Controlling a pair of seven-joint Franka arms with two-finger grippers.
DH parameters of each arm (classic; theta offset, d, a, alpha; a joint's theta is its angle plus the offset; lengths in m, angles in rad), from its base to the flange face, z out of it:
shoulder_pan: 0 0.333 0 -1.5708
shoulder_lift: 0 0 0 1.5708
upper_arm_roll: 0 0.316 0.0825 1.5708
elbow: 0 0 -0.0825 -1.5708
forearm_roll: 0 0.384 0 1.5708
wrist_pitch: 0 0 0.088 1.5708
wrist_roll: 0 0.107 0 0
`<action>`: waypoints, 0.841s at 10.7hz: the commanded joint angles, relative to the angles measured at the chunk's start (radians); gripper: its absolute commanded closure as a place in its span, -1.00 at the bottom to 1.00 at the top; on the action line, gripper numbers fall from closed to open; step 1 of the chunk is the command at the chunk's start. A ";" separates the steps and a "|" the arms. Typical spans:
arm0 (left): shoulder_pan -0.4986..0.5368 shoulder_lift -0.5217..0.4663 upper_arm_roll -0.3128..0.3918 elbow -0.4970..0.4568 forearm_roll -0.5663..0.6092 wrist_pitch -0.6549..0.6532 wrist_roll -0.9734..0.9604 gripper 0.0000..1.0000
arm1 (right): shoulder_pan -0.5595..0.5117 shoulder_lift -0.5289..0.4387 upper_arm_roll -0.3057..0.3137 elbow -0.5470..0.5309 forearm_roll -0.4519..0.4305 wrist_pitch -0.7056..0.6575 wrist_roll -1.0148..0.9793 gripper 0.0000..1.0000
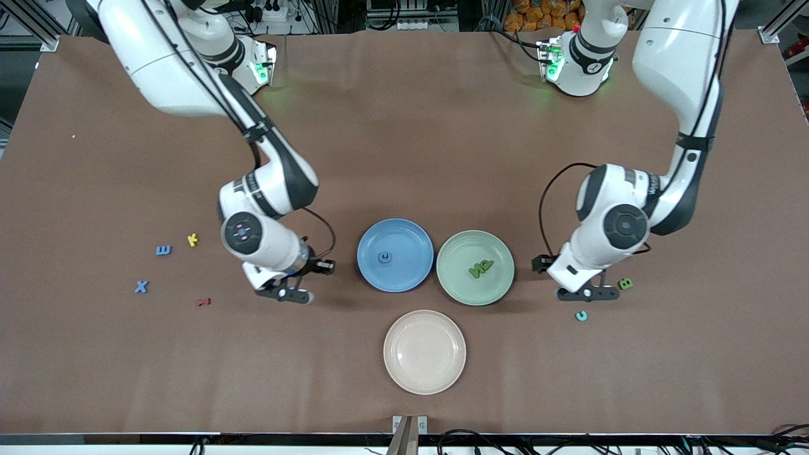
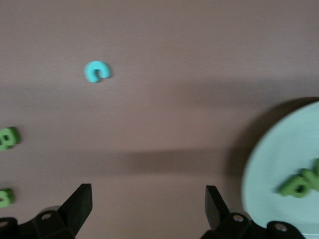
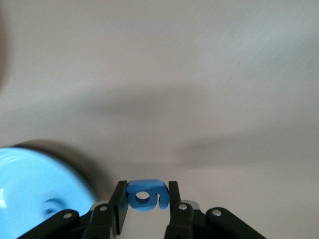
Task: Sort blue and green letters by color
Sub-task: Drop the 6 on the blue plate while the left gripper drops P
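Right claw [image 3: 144, 199] clamps a blue letter [image 3: 145, 194] beside the blue plate [image 1: 395, 254]; a loose pinch could drop it short. Left claw [image 2: 148, 209] hangs spread over bare surface [image 1: 404, 126].

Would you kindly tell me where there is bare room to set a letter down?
The beige plate is bare. The blue plate holds one letter, so most of it is free. Crowded: the green plate, with green letters mid-dish, and the table around the left gripper.
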State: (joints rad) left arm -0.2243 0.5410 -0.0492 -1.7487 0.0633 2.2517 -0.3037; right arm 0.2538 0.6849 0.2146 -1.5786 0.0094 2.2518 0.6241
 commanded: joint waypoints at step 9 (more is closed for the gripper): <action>0.316 -0.087 -0.044 -0.256 0.147 0.168 0.281 -1.00 | 0.190 0.013 -0.014 0.031 0.000 0.095 0.600 -1.00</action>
State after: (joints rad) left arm 0.0681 0.4979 -0.0758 -1.8896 0.1816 2.3032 -0.0262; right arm 0.4536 0.7031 0.2062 -1.5736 0.0432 2.3562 1.2417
